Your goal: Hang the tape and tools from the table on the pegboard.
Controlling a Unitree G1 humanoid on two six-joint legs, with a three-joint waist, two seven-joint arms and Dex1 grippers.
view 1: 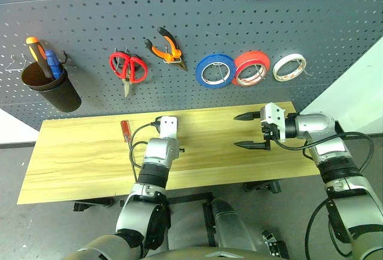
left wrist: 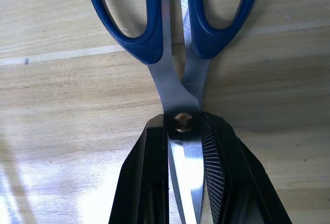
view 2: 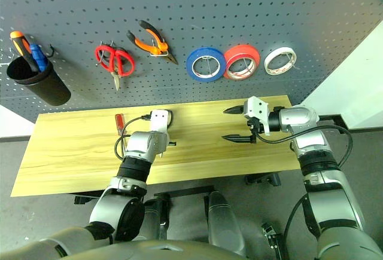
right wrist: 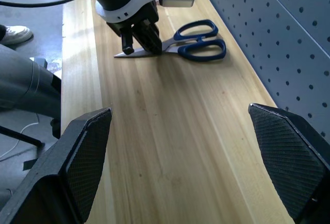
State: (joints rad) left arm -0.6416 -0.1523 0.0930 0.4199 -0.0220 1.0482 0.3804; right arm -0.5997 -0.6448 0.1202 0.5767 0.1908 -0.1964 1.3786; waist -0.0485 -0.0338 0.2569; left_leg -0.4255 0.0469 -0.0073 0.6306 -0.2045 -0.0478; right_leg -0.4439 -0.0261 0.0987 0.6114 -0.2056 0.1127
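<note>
The dark-blue-handled scissors (left wrist: 149, 44) lie flat on the table (view 1: 78, 164) near its back edge. My left gripper (left wrist: 183, 131) is shut on their blades right at the pivot, fingers angled down from above. A slim red-handled screwdriver (view 1: 125, 131) lies on the table to the left of that arm. On the pegboard (view 1: 239, 21) hang the orange-and-black pliers (view 1: 166, 48) and blue (view 1: 215, 70), red (view 1: 251, 69) and white (view 1: 289, 67) rolls of tape. My right gripper (view 1: 248, 131) hovers above the table's right part, pointing left, open and empty.
Red-handled scissors (view 1: 128, 69) hang on the pegboard left of the pliers. A black cup (view 1: 51, 86) at the far left holds an orange-handled and a blue-handled screwdriver. Bare hooks (view 1: 15, 66) sit beside it.
</note>
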